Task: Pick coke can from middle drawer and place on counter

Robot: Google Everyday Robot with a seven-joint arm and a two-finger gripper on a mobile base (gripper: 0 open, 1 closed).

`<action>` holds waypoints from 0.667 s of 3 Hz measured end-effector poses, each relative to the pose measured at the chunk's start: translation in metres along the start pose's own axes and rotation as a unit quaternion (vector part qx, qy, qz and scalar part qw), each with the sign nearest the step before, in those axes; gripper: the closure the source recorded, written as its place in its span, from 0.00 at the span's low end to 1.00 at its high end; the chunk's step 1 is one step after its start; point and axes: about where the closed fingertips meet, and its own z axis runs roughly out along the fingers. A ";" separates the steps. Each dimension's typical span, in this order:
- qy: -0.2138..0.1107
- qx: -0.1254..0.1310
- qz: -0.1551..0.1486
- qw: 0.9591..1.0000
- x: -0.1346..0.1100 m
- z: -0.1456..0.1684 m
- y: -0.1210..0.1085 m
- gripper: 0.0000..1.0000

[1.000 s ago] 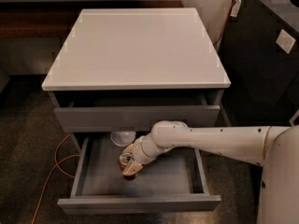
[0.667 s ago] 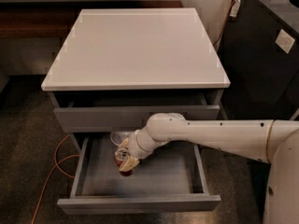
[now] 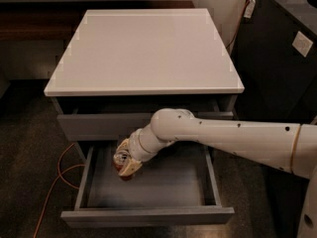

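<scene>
The middle drawer (image 3: 163, 185) is pulled out, its dark-grey floor showing. My gripper (image 3: 126, 165) hangs over the drawer's back left part, at the end of the white arm (image 3: 223, 135) that reaches in from the right. Its cream fingers (image 3: 132, 168) are shut on the coke can (image 3: 121, 159). The can's silver top and a bit of its red base show, and it seems to be held above the drawer floor. The white counter (image 3: 148, 48) lies above, with nothing on it.
The top drawer front (image 3: 99, 125) stands slightly ajar above the open drawer. An orange cable (image 3: 60, 171) runs along the floor at the left. A tall black cabinet (image 3: 277, 58) stands close on the right. A dark bench (image 3: 34, 24) is at the back left.
The gripper with the can has moved up, away from the drawer floor. The clear bowl seen earlier at the drawer's back is now hidden behind the arm.
</scene>
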 end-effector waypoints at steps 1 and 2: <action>-0.018 0.000 -0.016 1.000 -0.024 -0.015 -0.005 1.00; -0.036 -0.008 -0.030 0.999 -0.046 -0.030 -0.014 1.00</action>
